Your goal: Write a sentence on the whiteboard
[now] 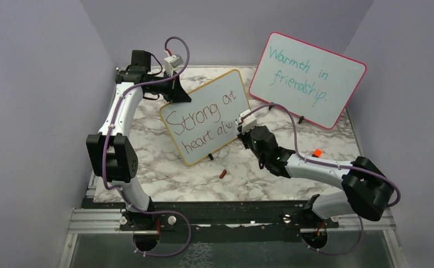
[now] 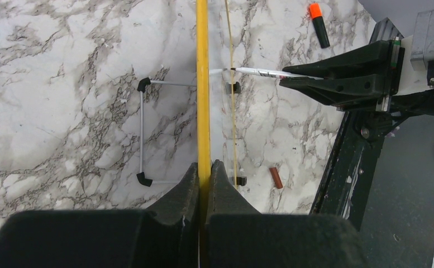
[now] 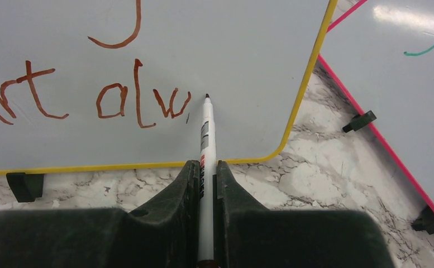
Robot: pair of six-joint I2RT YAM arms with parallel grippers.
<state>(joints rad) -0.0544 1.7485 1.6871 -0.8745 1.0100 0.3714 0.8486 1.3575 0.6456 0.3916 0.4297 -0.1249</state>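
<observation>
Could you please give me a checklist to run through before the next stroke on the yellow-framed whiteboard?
1. Hold of the left tool on the whiteboard's yellow edge: ok, shut.
2. Hold of the right tool on the marker: ok, shut.
3. Marker tip placed just right of "alw": ok.
4. Tip touching the board: cannot tell.
5. The sentence complete: not ok, stops at "heart alw".
6. Bare board right of the tip: ok.
</observation>
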